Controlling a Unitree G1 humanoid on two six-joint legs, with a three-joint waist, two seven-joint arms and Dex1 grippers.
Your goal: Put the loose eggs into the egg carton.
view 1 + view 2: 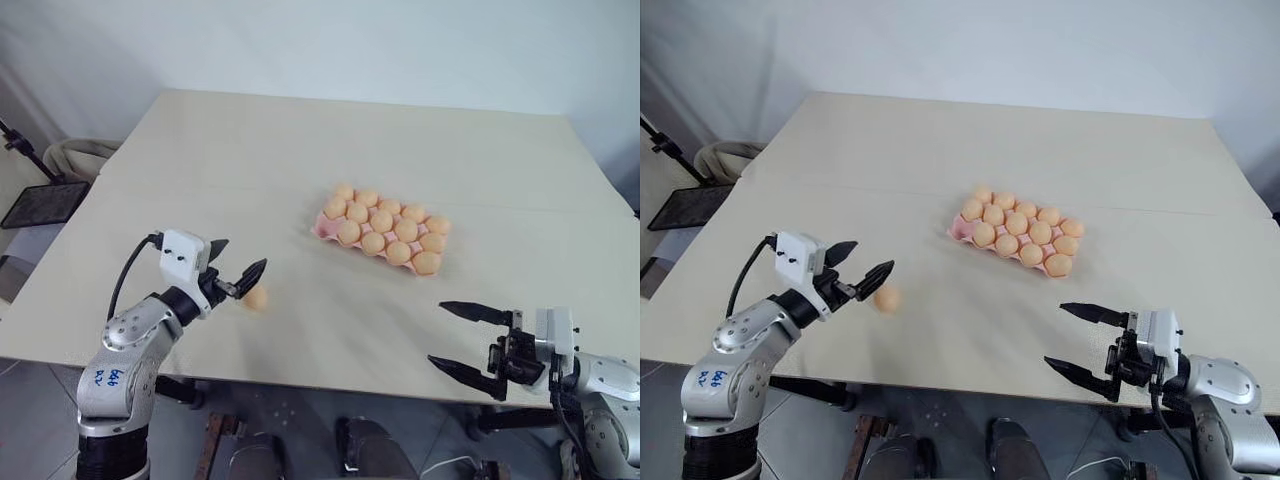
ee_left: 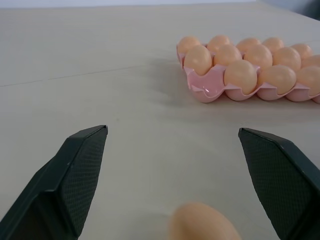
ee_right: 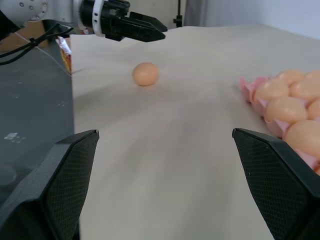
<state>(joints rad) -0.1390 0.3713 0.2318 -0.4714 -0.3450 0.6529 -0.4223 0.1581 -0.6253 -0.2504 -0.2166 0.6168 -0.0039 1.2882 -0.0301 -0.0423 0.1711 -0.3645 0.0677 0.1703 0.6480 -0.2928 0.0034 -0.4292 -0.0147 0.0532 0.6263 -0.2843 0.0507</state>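
- One loose egg is being seen lying on the bare table, near the table's front-left part and well apart from the egg carton.
- The egg carton is being seen near the middle of the table, somewhat to the right, set at a slant; its pink scalloped edge is showing at the near-left corner.
- The carton's cups are being occupied by pale orange eggs in three rows; in the left wrist view one pink cup at the near corner is being shown without an egg.
- The left gripper is being held well above the table with its two black fingers spread wide; nothing is being pinched.
- The loose egg is being seen just beside the tip of the left gripper's nearer finger; in the left wrist view it is lying low between the two fingers, and contact cannot be told.
- The right gripper is being held at the table's front-right edge, fingers spread wide and empty, pointing toward the left.
- In the right wrist view the loose egg is being seen on the table beyond the open fingers, with the left gripper just past it and the carton's edge off to the side.
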